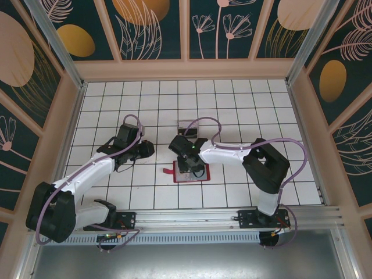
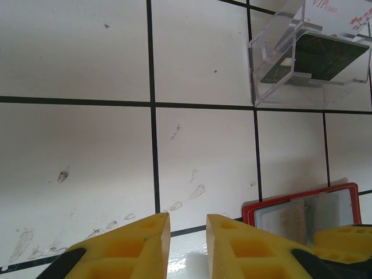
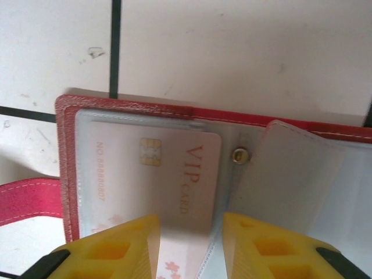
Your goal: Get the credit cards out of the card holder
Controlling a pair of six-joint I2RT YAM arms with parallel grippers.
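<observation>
The red card holder (image 1: pixel 203 176) lies open on the white tiled table, its grey lining (image 2: pixel 290 218) and clear sleeves (image 3: pixel 290 174) facing up. A pale pink VIP credit card (image 3: pixel 174 168) sits in the left sleeve. My right gripper (image 1: pixel 193 170) (image 3: pixel 190 218) hovers low over that card, jaws open, with the card's near end showing in the gap. My left gripper (image 1: pixel 149 150) (image 2: pixel 188 218) hangs to the left of the holder, jaws a little apart over bare tile, holding nothing. A dark green card (image 2: pixel 317 55) lies inside a clear plastic box (image 2: pixel 273 40).
The clear box (image 1: pixel 187 126) stands just behind the holder, with a white VIP card (image 2: pixel 343 11) upright in it. The holder's red closing tab (image 3: pixel 29 200) sticks out to its left. Wooden walls (image 1: pixel 186 70) ring the table; free tiles lie left, right and behind.
</observation>
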